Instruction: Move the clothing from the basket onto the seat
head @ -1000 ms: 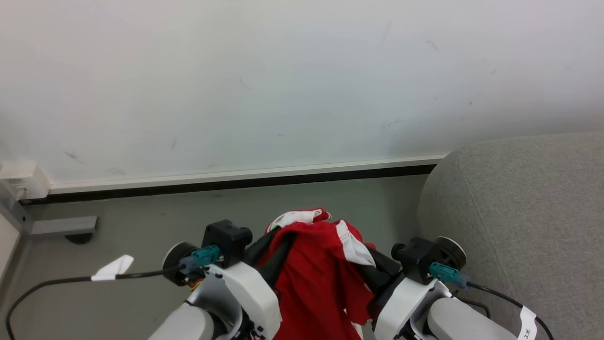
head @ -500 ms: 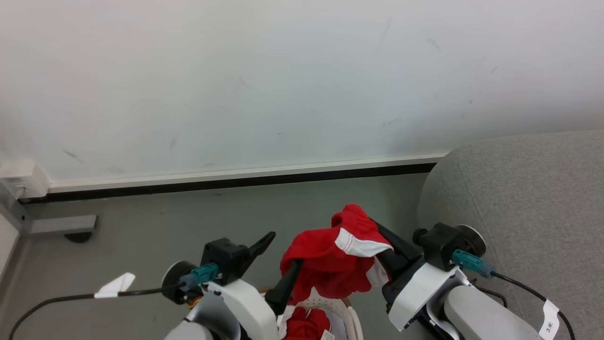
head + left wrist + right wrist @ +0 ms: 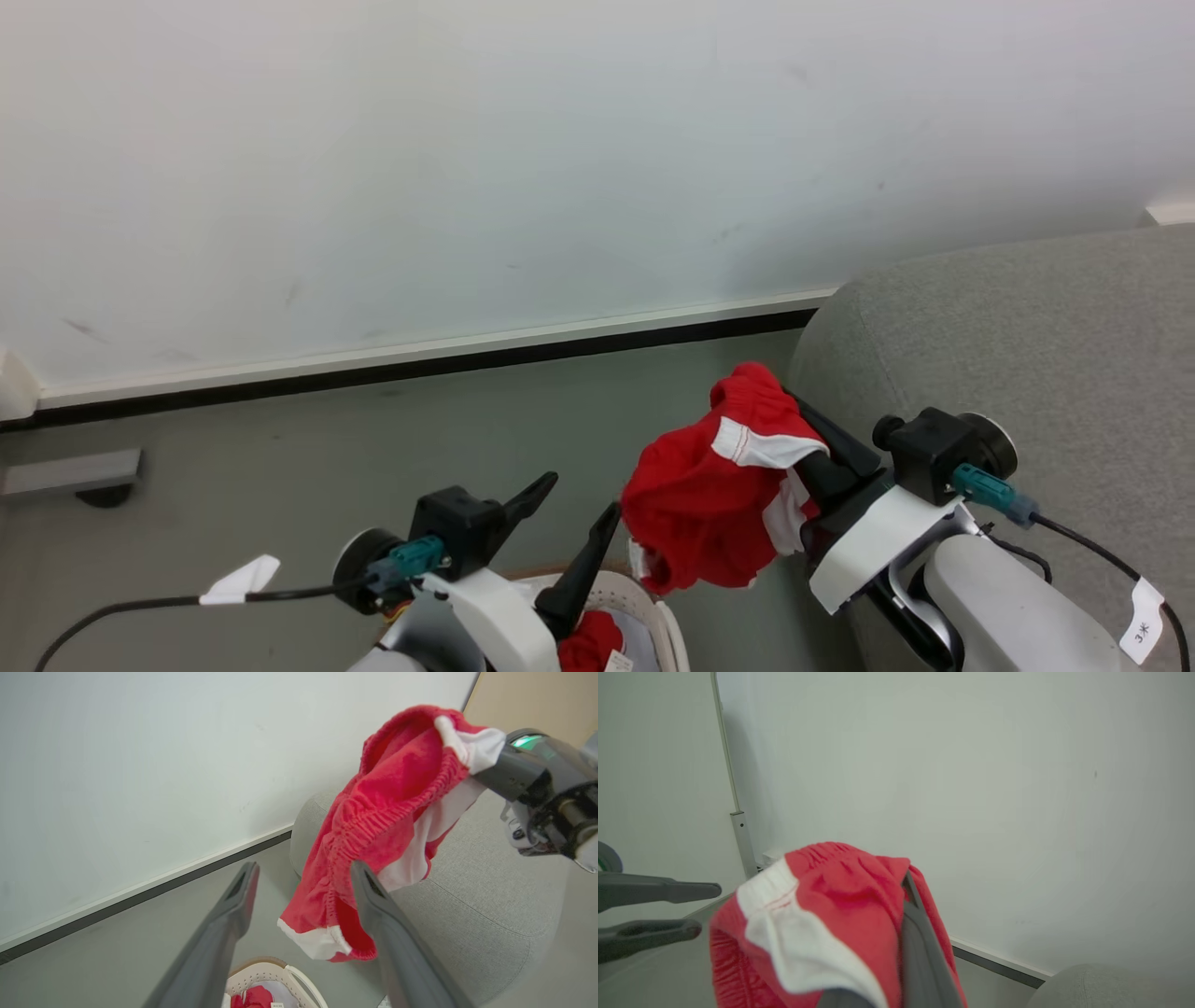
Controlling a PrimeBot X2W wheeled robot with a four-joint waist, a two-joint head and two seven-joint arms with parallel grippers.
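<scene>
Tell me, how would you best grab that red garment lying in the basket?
Pinch the red garment by its bunched top, coming straight down. It lies crumpled low inside the basket, whose walls likely block any approach from the sides. The open left gripper hovers above it.

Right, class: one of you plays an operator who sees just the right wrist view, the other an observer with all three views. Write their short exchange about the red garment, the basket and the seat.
Operator: I can't find the basket. Is anything in it?
Observer: Yes. Red clothing lies in the basket, low beneath the open left gripper.
Operator: Is my garment over the seat?
Observer: Not yet, judging by the head view. There the red garment hangs from the right gripper just short of the seat's rounded corner.
</scene>
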